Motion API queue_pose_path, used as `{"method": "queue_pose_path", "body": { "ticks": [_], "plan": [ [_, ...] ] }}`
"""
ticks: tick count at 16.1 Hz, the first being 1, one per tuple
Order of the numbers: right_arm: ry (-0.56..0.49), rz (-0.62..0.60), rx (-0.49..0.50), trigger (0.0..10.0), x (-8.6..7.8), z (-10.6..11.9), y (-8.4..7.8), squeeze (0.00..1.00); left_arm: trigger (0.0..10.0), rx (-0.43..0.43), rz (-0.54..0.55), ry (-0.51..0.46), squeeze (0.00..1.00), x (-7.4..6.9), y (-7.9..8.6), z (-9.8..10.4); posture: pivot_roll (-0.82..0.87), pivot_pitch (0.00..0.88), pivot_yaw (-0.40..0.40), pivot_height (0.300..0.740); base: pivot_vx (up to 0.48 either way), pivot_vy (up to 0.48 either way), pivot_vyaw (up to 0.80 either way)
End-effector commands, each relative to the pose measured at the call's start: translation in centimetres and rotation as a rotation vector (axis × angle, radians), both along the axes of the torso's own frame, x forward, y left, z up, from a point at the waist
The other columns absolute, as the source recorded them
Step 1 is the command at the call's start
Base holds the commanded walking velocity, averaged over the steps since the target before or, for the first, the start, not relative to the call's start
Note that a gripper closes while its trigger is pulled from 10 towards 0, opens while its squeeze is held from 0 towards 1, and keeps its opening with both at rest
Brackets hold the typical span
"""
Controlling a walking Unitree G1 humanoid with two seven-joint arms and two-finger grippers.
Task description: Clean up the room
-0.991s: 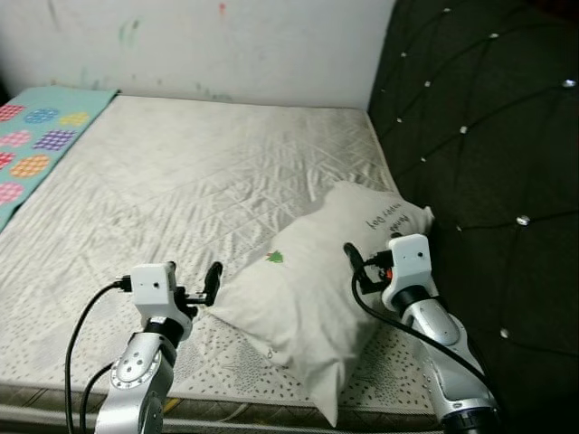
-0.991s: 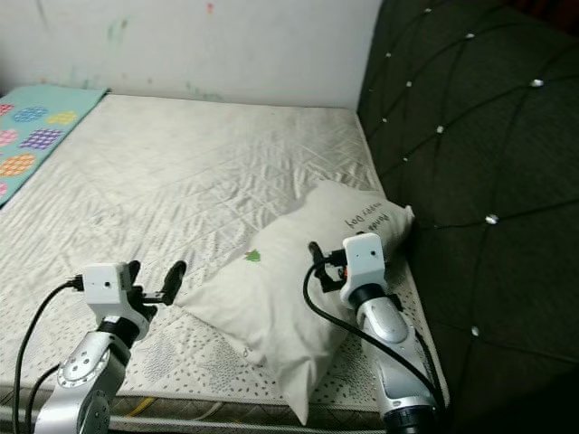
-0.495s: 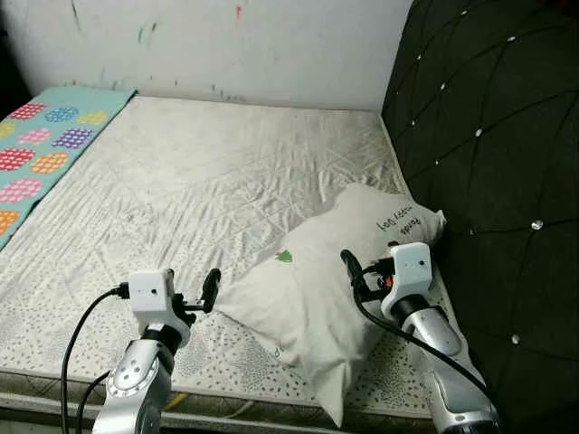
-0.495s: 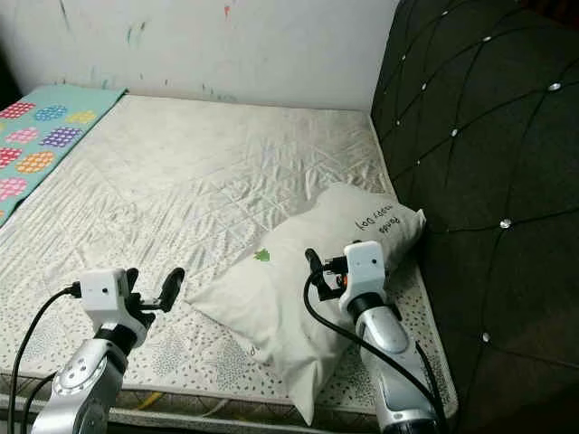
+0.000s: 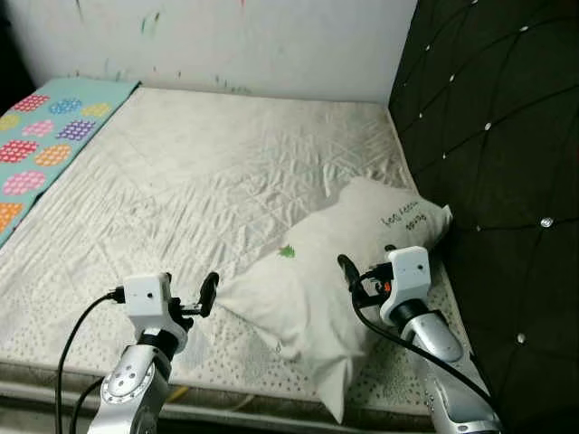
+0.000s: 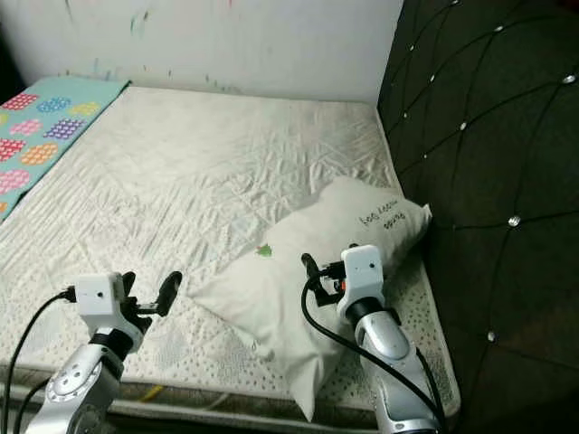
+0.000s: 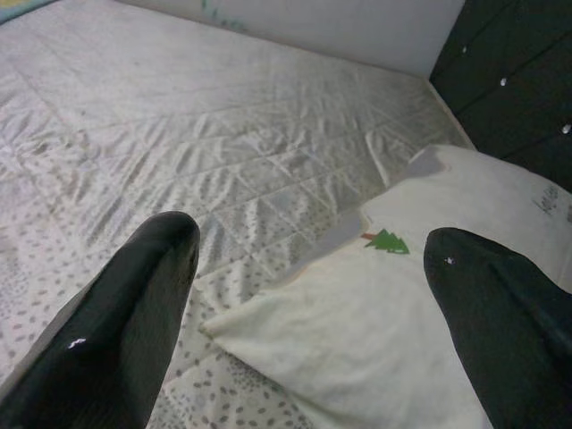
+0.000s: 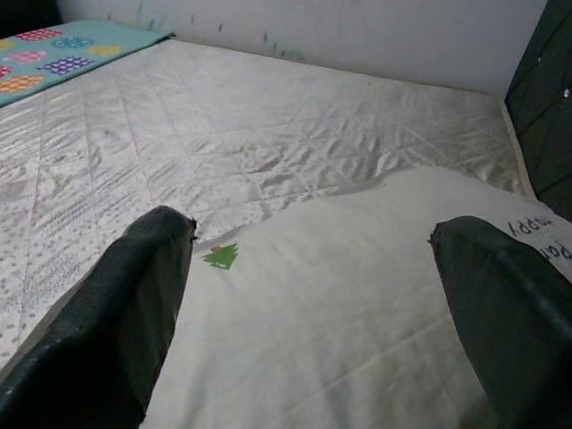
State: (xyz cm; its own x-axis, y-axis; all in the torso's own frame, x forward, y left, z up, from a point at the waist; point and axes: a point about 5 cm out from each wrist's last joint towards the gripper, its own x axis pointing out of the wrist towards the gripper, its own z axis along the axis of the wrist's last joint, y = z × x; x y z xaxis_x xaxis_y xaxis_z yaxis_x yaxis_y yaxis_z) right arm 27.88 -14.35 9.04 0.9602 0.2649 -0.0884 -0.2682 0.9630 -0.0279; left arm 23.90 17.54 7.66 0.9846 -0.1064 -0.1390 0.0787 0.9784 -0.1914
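lying on the near right part of the bed, a white pillow with a little green tree sits close to the dark headboard. the left pincer hangs wide apart by its near left corner, holding nothing. the right pincer hangs wide apart over the pillow, holding nothing. a colourful mat lies far left.

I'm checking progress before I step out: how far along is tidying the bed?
Early on. The pillow lies askew on the bare mattress, near the dark headboard. The left tool sits open by its corner and the right tool open above it; neither grips anything. Grasping and straightening the pillow remain.
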Motion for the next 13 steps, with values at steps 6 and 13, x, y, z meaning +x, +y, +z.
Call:
{"method": "queue_pose_path", "body": {
  "ticks": [6, 13],
  "plan": [
    [0.005, 0.017, -0.001, 10.0, -0.30, 0.29, 0.05, 0.00, 10.0, -0.004, 0.008, 0.026, 0.00, -0.60, 0.04, 0.02, -0.07, 0.094, -0.004, 0.664, 0.000, 0.000, 0.00],
    [0.009, 0.061, -0.025, 10.0, -0.46, 0.22, 0.28, 0.00, 10.0, -0.010, 0.017, 0.032, 0.00, -0.68, -0.21, -0.02, -0.07, 0.082, -0.015, 0.614, 0.000, 0.000, 0.00]
  ]
}}
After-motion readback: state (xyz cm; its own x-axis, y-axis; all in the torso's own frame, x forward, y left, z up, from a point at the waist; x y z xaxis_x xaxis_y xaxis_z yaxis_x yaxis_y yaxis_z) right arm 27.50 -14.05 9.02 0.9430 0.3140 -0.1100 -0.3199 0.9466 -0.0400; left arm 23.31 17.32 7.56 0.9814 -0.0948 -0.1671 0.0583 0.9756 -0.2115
